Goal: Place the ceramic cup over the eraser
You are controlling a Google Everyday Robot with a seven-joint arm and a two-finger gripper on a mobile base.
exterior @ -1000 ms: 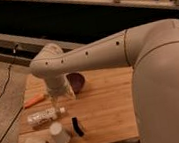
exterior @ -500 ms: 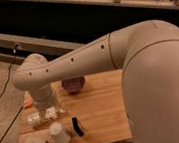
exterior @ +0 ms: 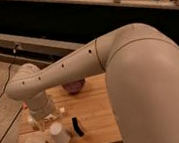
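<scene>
Pincer raised beside ceramic cup, arm stretched leftward

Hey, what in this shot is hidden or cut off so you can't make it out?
Camera view:
- Bottle: nearly all covered by the gripper, which hangs well above the table's left end, just behind the cup.
- Dark bowl: far rim covered by the forearm.
- Table's right end: hidden behind the robot's upper arm.
- Eraser: too small for surface detail.
</scene>
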